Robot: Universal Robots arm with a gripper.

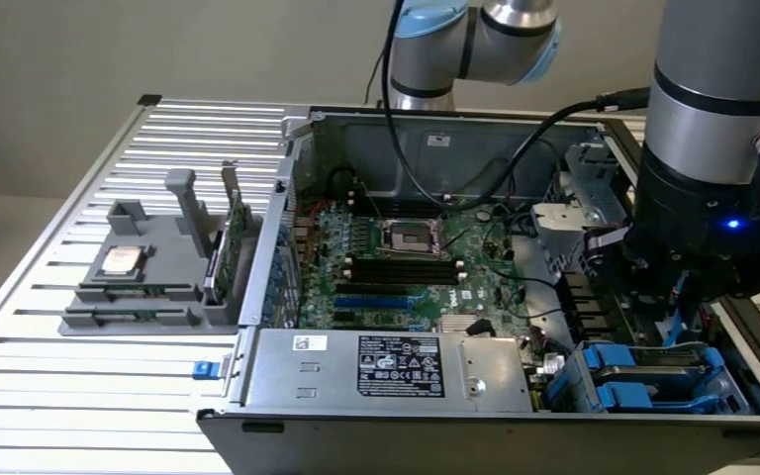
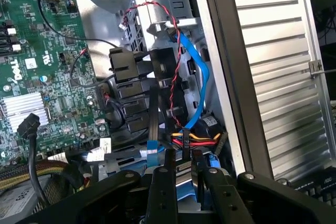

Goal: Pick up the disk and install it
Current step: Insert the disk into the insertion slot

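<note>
**A:** Where is the disk?

**B:** The disk (image 2: 184,182) is down in the drive bay (image 1: 651,381), at the near corner of the computer case (image 1: 353,124) on the exterior view's right. It is flat silver metal in a glossy, hard-edged frame of bright blue plastic.

**A:** And the tool?

**B:** The tool (image 2: 182,157) is right over it. Its two slim black fingers (image 2: 167,179) stand apart above the disk's silver-and-blue edge, with nothing held between them.

**A:** What crowds it?

**B:** A flat blue ribbon cable (image 2: 202,82) loops just beside it. A red-and-black twisted pair (image 2: 173,72) crosses that cable. A stack of chunky black connectors (image 2: 128,93) stands near.

**A:** Further out?

**B:** There is the green motherboard (image 1: 407,252) with a finned silver heatsink (image 2: 21,109). A boxy power supply (image 1: 394,366) of grey sheet metal, with a white label, lies along the case's near edge. The smooth grey arm (image 1: 723,89) rises above the bay.

**A:** Outside the case?

**B:** The worktop (image 1: 50,396) is ribbed aluminium slats. Toward its edge on the exterior view's left, a grey moulded holder (image 1: 116,307) carries a small square silver chip (image 1: 122,259). A thin green card (image 1: 237,233) stands on edge in the same holder.
</note>
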